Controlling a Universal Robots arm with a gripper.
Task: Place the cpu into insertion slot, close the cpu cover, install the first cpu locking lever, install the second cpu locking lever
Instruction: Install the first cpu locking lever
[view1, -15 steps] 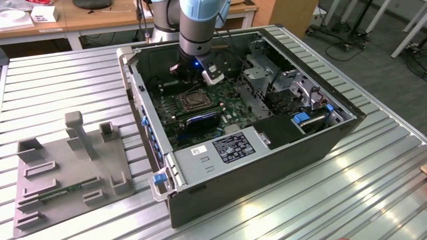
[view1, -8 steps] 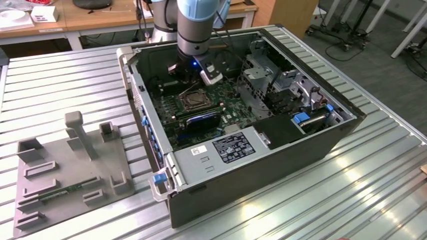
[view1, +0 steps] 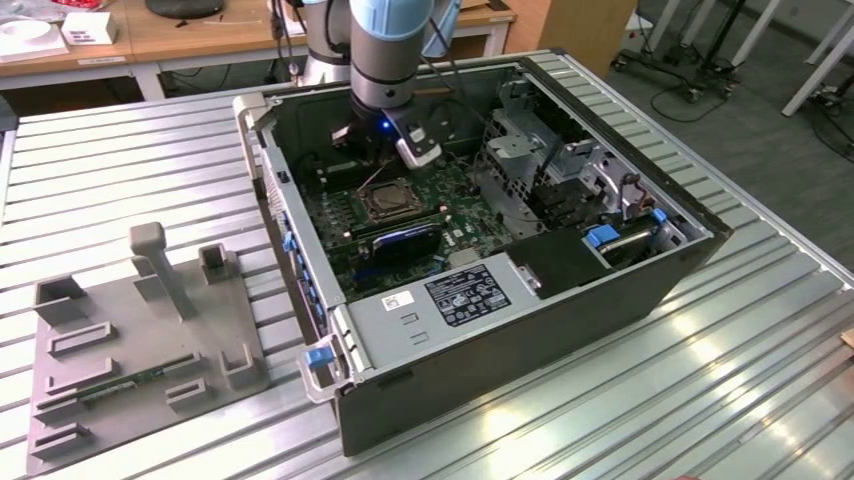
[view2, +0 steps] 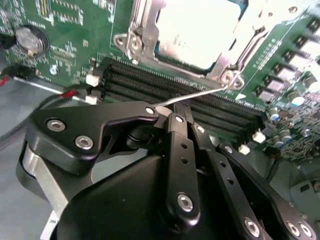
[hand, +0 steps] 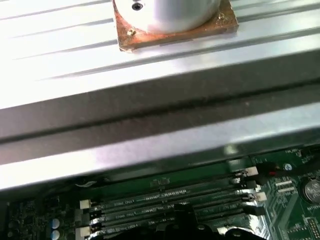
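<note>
Jaws (view2: 165, 112) look closed, empty, near the free end of a thin wire locking lever (view2: 200, 94), as far as I can tell from the second wrist view. The tips meet right where the lever's end comes in.

The key relation imo: the lever's long axis runs away from the jaws toward its pivot at a corner of the socket, at an angle to the long black memory slots (view2: 210, 112) it crosses above. So the jaws are near the handle end, and the socket sits just past the lever, on the far side of the mem slots.

The cpu (view2: 197, 30) is already seated, pale face showing thru the window of the cpu cover (view2: 142, 30), which lies flat over it. So placing and closing look done. The lever sits a bit off the cover's edge, so prob not latched yet, but that's my guess.

In the exterior view the insertion slot (view1: 368, 200) is mid-board inside the open pc case (view1: 534, 330), w/ the arm reaching down right beside it. The case stands on the ribbed metal counter (view1: 134, 170).
</note>
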